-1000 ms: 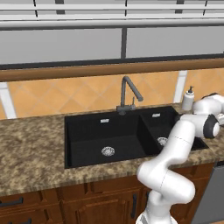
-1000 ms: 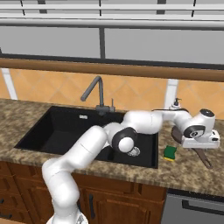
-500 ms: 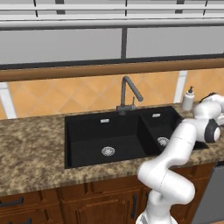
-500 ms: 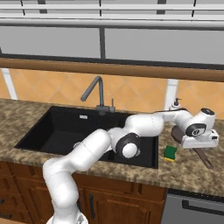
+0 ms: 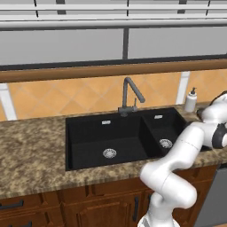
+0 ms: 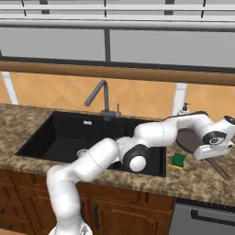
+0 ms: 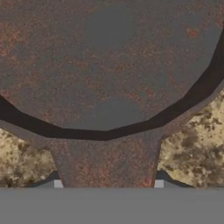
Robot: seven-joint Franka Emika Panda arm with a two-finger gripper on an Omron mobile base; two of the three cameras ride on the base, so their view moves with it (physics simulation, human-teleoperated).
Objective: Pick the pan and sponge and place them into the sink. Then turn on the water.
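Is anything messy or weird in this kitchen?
Nothing stands out. The sink is dry, the sponge lies flat on the counter, and the pan is tilted just above it with the claw at its handle.

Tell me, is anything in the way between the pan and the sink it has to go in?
Nothing solid blocks it. The pan is just above the counter right of the sink, with the gripper closed on its handle. The sponge lies beside the basin's edge, nearer the front; lifting the pan should pass over it.
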